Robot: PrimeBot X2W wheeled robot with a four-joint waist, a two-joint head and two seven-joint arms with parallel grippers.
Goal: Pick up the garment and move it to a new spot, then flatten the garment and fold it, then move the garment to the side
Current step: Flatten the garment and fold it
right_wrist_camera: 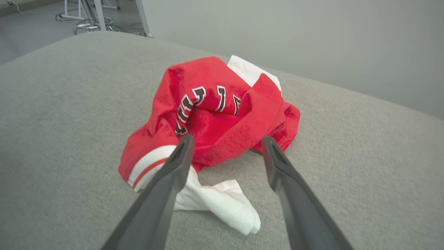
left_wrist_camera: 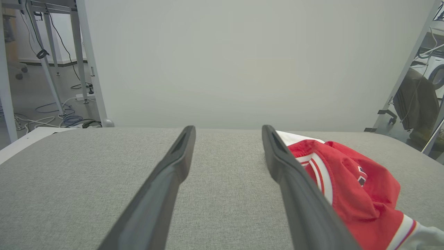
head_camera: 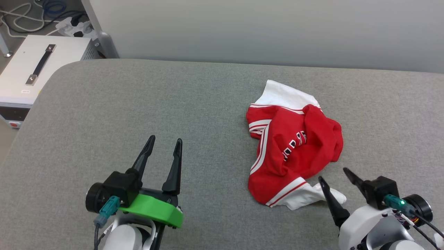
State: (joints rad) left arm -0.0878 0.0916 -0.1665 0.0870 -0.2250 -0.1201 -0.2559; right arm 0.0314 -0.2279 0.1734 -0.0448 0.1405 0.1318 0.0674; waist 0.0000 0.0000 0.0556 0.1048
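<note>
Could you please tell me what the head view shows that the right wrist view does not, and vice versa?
The head view adds the open left gripper over the grey fabric-covered table and a white box with a black handle left of it. The right wrist view adds metal frame legs beyond the table. Both show the crumpled red jersey-style garment with white sleeves on that table, and the open right gripper by its near sleeve.

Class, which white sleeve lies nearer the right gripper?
The twisted sleeve at the near edge of the garment, beside the right gripper; the other sleeve lies at the far edge.
</note>
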